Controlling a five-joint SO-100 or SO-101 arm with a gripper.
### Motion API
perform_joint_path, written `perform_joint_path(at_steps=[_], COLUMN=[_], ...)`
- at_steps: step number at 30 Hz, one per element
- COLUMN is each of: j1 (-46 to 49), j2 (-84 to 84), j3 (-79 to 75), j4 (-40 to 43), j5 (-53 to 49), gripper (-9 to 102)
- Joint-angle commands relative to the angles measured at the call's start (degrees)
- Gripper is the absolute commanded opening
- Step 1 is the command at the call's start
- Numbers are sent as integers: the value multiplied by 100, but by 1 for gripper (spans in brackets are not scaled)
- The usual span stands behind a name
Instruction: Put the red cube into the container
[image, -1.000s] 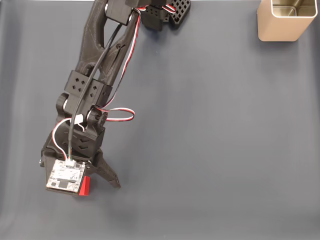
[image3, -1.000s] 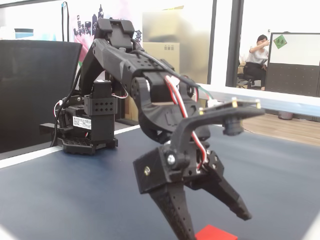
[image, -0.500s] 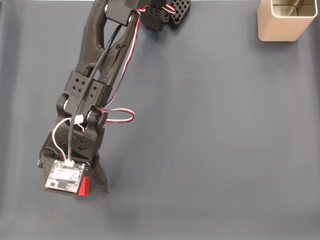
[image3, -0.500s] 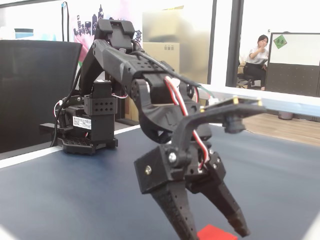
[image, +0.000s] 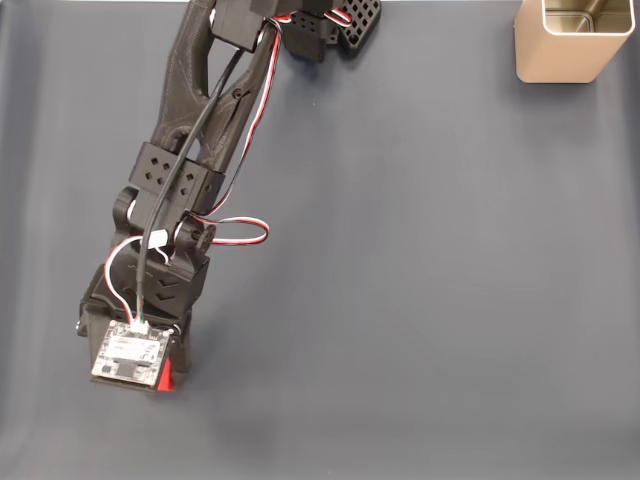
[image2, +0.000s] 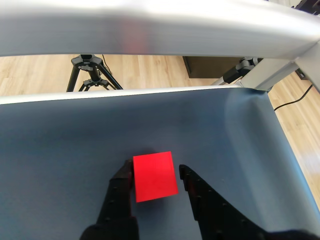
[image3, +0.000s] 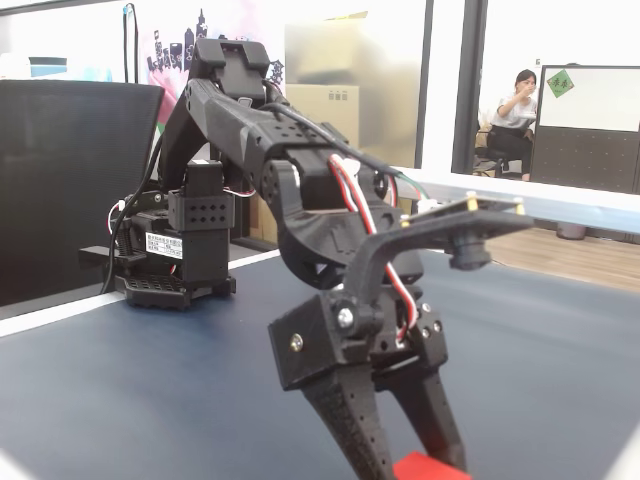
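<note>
My gripper (image2: 156, 176) is closing around the cube (image2: 155, 176); from above, my wrist hides most of the cube.

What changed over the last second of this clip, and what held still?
The gripper narrowed its jaws around the red cube: the wide-splayed finger swung in beside the cube. In the wrist view one finger looks to touch it, while a slight gap shows at the other, so a firm grasp is not certain. The cube, the arm's position and the container in the far corner stayed put.
</note>
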Motion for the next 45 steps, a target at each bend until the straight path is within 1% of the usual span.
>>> perform_joint_path(at_steps=[1, 14, 18, 22, 27, 33, 38, 41, 45], j1=[-97, -176, -299, -589, -1266, -2347, -3287, -3867, -4588], j2=[229, 466, 870, 1564, 2610, 3762, 4711, 5115, 5467], j3=[-26, 193, 404, 624, 1107, 1714, 2312, 2426, 2426], j4=[-62, -105, -44, 316, 1011, 1828, 2145, 2487, 3015], j5=[-18, 123, 431, 967, 1389, 1696, 1696, 1696, 1459], gripper=[12, 4, 2, 2, 2, 1, 1, 1, 1])
